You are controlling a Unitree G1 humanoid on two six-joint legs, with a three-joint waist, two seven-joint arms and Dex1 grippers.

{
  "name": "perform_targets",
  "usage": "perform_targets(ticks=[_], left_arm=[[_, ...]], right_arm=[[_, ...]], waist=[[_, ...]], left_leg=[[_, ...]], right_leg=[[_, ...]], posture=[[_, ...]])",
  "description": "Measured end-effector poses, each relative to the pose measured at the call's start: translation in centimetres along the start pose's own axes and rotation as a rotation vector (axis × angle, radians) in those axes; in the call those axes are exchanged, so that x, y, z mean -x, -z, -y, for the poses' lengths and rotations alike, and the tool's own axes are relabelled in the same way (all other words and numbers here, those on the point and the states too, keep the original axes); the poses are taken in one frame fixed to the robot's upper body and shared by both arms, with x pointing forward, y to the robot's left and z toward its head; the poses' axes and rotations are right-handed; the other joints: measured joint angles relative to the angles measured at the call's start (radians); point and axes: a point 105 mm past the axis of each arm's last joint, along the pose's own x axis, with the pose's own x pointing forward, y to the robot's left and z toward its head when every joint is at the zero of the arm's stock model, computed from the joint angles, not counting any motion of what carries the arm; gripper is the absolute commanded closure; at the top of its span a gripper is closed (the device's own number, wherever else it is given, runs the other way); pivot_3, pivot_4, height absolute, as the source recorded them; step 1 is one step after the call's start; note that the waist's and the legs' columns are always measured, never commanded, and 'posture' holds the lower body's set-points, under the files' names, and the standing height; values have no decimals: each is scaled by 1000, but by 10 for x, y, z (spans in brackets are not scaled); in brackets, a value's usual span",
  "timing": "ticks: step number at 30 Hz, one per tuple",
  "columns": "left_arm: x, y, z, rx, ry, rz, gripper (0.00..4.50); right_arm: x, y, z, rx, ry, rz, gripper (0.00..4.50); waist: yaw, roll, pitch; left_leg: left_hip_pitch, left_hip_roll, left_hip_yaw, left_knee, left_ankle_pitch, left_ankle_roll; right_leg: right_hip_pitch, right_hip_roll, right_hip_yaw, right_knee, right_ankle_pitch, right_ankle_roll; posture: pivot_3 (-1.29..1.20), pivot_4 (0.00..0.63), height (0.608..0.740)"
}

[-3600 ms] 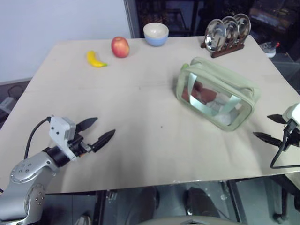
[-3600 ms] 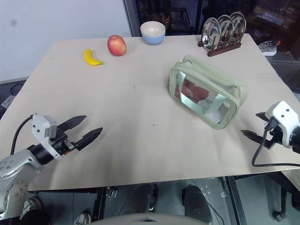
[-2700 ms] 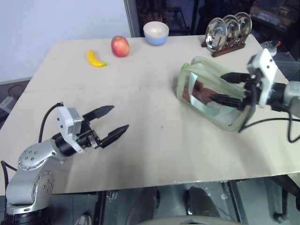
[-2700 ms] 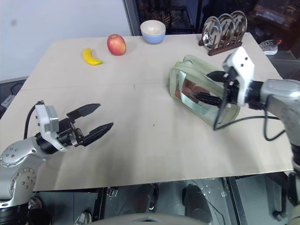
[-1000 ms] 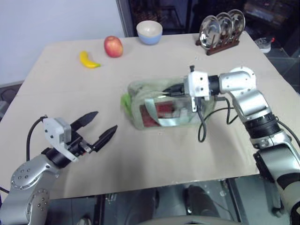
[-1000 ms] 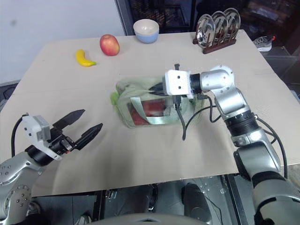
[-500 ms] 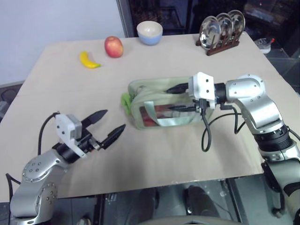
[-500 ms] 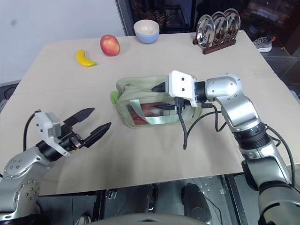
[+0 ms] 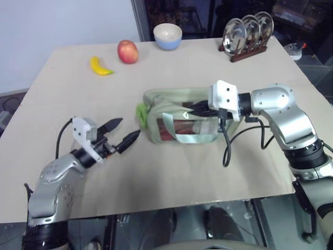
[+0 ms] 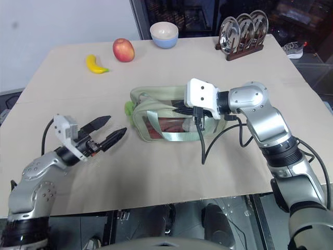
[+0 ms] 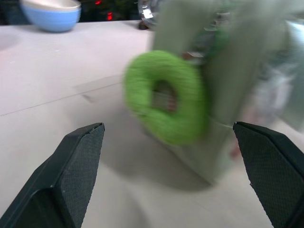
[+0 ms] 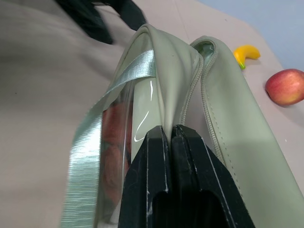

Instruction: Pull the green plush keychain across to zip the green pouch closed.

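On the left we see the left gripper (image 9: 125,132) low over the beige table (image 9: 62,94), its black fingers spread wide and aimed at the small bright lime-green ring-shaped plush keychain (image 11: 166,97) — near it, not touching. The keychain hangs at the left end of the pale sage-green boxy pouch with clear plastic sides (image 9: 177,117), which sits mid-table with its webbing handle facing us. At the pouch's top, toward its right end, the right gripper (image 12: 169,137) is pinched tight on the fabric beside the zipper. Along the far edge sit a yellow banana (image 9: 100,66), a red apple (image 9: 127,51), a blue-and-cream bowl (image 9: 167,36) and a rack of metal plates (image 9: 248,34).
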Motion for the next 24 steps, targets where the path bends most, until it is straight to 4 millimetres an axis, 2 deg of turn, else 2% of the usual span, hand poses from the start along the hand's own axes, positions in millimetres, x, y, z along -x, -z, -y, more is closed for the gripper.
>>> perform_targets(ticks=[2,8,10,18,19,20,24], left_arm=[[-6,6,-5,82,-41,15,0],[-14,23,-1,326,-59,-4,0],[-19,27,-1,466,-72,19,0],[-32,31,1,691,-80,38,0],[-35,34,4,740,-69,37,508],[-35,34,5,741,-69,37,508],[-39,34,14,831,-10,37,2004]], right_arm=[[-1,-1,-2,11,-12,4,4475],[-1,-2,-3,24,-17,6,4475],[-1,-1,-3,24,-16,2,4475],[0,-2,-3,31,-19,2,4475],[0,-3,-3,31,-20,2,4500],[0,-3,-3,31,-20,2,4500],[0,-3,-3,31,-20,2,4500]], waist=[[-4,0,0],[-5,-1,0],[-3,-1,0],[-4,-1,-1],[-4,-1,-1],[-4,-1,-1],[-3,-1,-1]], left_leg=[[0,0,1,0,0,-1],[0,0,0,0,1,-1],[0,0,0,2,0,-1],[-1,0,0,4,1,-1],[-1,0,0,4,1,-1],[-1,0,0,4,1,-1],[-1,0,0,4,1,-1]], right_leg=[[0,0,1,0,0,0],[0,0,1,0,0,0],[0,0,0,1,0,0],[0,0,1,2,0,0],[0,0,1,2,0,0],[0,0,1,2,0,0],[0,0,1,3,0,0]], posture=[[0,150,740],[0,150,740],[0,150,740],[0,150,740],[0,150,740],[0,150,740],[0,150,740]])
